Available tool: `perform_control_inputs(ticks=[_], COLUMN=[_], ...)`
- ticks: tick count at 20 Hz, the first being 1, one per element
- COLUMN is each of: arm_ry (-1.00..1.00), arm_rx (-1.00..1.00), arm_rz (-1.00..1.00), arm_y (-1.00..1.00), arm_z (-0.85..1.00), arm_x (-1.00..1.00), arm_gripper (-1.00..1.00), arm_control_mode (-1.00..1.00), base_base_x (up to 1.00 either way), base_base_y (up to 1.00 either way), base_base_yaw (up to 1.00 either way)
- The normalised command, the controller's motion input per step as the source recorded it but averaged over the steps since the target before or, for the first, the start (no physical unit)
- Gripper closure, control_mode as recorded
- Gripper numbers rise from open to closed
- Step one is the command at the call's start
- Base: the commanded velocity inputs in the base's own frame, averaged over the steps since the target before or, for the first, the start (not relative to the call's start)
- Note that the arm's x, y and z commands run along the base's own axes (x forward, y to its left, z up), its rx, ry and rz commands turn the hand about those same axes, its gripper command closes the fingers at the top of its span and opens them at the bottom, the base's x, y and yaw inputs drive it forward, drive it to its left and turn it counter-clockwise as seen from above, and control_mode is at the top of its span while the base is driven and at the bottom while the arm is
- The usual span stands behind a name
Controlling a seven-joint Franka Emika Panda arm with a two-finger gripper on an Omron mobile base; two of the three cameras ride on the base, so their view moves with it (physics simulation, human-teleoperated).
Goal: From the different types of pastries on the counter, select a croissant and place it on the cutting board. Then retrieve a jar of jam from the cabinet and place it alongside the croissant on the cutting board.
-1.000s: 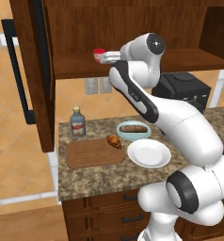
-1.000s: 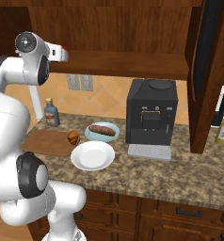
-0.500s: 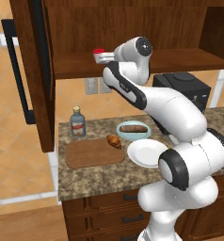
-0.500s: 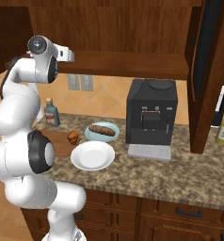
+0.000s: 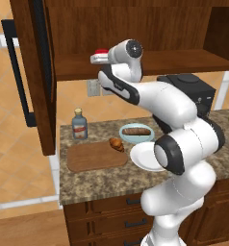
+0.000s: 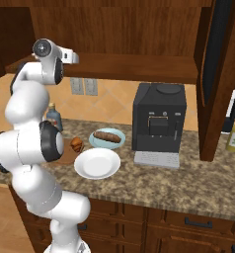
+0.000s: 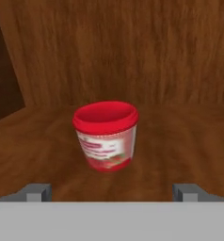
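Note:
The jar of jam point(image 7: 106, 135), squat with a red lid, stands upright on the cabinet's shelf point(image 5: 184, 60). My gripper point(image 7: 111, 192) is open, and the jar sits just ahead of it, centred between the two fingertips point(image 7: 36, 192) without touching them. From the left base view, the gripper point(image 5: 98, 58) is level with the shelf and the jar's red lid point(image 5: 102, 51) peeks out beside it. The croissant point(image 5: 116, 143) lies at the far right corner of the cutting board point(image 5: 95, 157). The long dark pastry point(image 5: 136, 130) rests in a pale blue bowl.
The open cabinet door point(image 5: 37, 72) with its black handle hangs to the left. On the counter point(image 5: 102, 180) stand a bluish-grey bottle point(image 5: 79, 124), a white plate point(image 5: 144, 156) and a black coffee machine point(image 6: 159, 118). Another cabinet door point(image 6: 220, 74) hangs open at the right.
The arm's links have swung round and the hand has edged left along the shelf toward the jar. The jaws stayed open; the things on the counter have not moved.

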Motion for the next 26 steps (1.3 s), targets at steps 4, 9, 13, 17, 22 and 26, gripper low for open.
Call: perform_control_inputs(ticks=[4,9,13,17,22,26], arm_ry=[0.00,0.00,0.01,0.01,0.01,-0.01], arm_rx=[0.00,0.00,0.00,-0.01,-0.03,-0.01], arm_rz=[-0.02,-0.02,-0.03,-0.05,-0.06,-0.09], arm_y=[0.27,0.23,0.15,0.03,0.06,0.01], arm_z=[-0.01,0.00,0.00,-0.02,0.00,0.20], arm_x=[0.54,0.52,0.45,0.36,0.26,-0.03], arm_gripper=[-1.00,-1.00,-1.00,-1.00,1.00,1.00], arm_control_mode=[-1.00,-1.00,-1.00,-1.00,-1.00,-1.00], base_base_x=[0.00,0.00,0.00,0.00,0.00,0.00], base_base_y=[0.00,0.00,0.00,0.00,0.00,0.00], base_base_yaw=[0.00,0.00,0.00,0.00,0.00,0.00])
